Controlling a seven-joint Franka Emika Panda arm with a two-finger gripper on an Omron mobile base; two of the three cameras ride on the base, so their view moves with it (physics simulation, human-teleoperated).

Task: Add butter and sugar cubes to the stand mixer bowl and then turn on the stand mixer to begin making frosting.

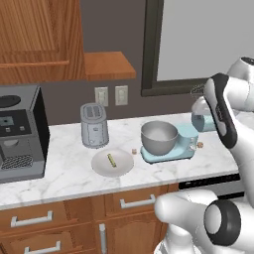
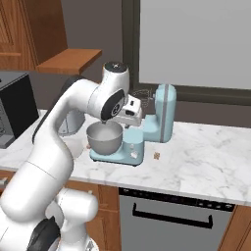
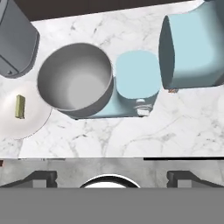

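Note:
The stand mixer [image 1: 184, 143] is light blue, its head [image 3: 192, 50] tilted up. On its base sits the empty steel stand mixer bowl [image 1: 158, 137] [image 2: 104, 138] [image 3: 76, 81]. A yellow-green butter stick [image 1: 111, 159] [image 3: 19, 106] lies on a pale plate [image 1: 124, 166] [image 3: 13, 127] left of the bowl. One tan sugar cube [image 1: 133, 150] rests between plate and mixer, another [image 1: 200, 145] [image 2: 157, 156] right of the mixer. My gripper [image 2: 128, 120] [image 3: 111, 178] hovers above the mixer base, open and holding nothing, fingertips [image 3: 41, 178] wide apart.
A grey toaster [image 1: 94, 126] [image 3: 15, 39] stands behind the plate. A black coffee machine [image 1: 20, 134] fills the counter's left end. The marble counter [image 2: 206, 157] stretches right of the mixer, with a dishwasher front [image 2: 171, 215] below its edge.

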